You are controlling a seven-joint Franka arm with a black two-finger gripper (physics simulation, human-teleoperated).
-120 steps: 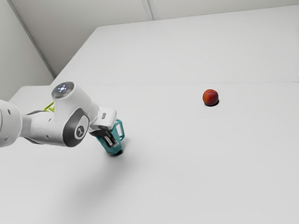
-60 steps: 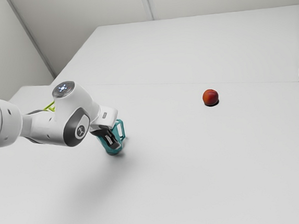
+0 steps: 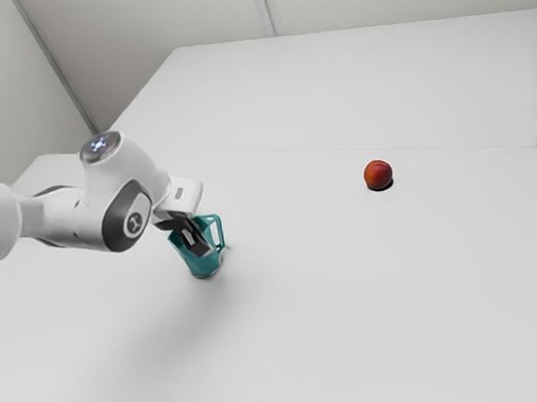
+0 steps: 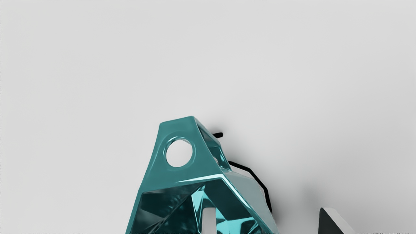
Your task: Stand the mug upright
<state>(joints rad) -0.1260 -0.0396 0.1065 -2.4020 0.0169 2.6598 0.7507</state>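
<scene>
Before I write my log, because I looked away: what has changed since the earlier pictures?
My gripper has risen slightly and drawn back toward the exterior view's left; it is open now, one finger at the mug's mouth. Mug and reddish fruit stayed about where they were.

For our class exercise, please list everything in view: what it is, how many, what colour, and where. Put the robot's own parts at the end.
Mug: one, teal, on the near table at the fingers, handle toward the exterior view's right
Round fruit: one, red-orange, on the near table, well to the exterior view's right of the mug
Near table: one, pale grey, under mug and fruit
Far surface: one, pale grey, behind the near table
Walls: two, light grey, behind and at the exterior view's left
Arm: one, white with dark parts, from the exterior view's left
Fingers: two, black and pale grey, apart; one at the mug's opening, one outside it
</scene>
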